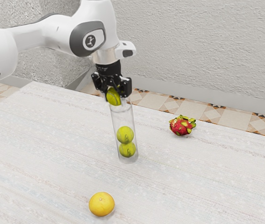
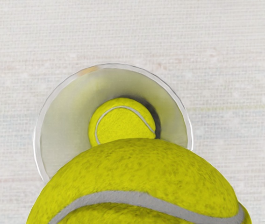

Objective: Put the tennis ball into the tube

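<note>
Jaws gripping upper tennis ball (image 1: pixel 113 97) near mouth of clear tube (image 1: pixel 123 118). Likely light, springy, non-slip felt; best pinched across widest part.

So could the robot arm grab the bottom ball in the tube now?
Probably not: the bottom ball sits under another ball, the tube surrounds both, and the fingers hold a third ball.

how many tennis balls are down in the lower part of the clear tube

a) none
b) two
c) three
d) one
b, since an upper ball sits on a lower ball near the foot of the clear tube, while the held ball is up at its mouth.
</note>
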You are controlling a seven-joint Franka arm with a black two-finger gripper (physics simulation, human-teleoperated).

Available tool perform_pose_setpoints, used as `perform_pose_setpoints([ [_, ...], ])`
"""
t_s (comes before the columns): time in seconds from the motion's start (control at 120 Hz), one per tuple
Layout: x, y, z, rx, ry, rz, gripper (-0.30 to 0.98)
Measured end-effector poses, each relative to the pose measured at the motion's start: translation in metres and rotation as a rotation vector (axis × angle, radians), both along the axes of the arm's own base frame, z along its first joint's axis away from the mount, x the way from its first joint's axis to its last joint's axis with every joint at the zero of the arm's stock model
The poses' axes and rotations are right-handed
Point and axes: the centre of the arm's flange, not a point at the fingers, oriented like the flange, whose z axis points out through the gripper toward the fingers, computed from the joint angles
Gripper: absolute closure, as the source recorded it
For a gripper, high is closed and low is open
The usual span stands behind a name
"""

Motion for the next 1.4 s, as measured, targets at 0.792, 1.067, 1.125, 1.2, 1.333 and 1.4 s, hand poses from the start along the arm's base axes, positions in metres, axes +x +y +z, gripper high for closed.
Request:
perform_pose_setpoints([
  [0.792, 0.025, 0.008, -0.024, 0.05, 0.003, 0.0, 0.31],
  [1.067, 0.024, 0.0, -0.026, 0.04, 0.007, -0.012, 0.15],
  [1.125, 0.024, 0.0, -0.025, 0.038, 0.007, -0.012, 0.12],
  [1.2, 0.022, 0.001, -0.023, 0.038, 0.006, -0.011, 0.08],
  [1.333, -0.013, 0.007, 0.028, 0.026, -0.017, -0.015, 0.04],
  [1.4, -0.038, 0.011, 0.061, 0.017, -0.039, -0.024, 0.03],
])
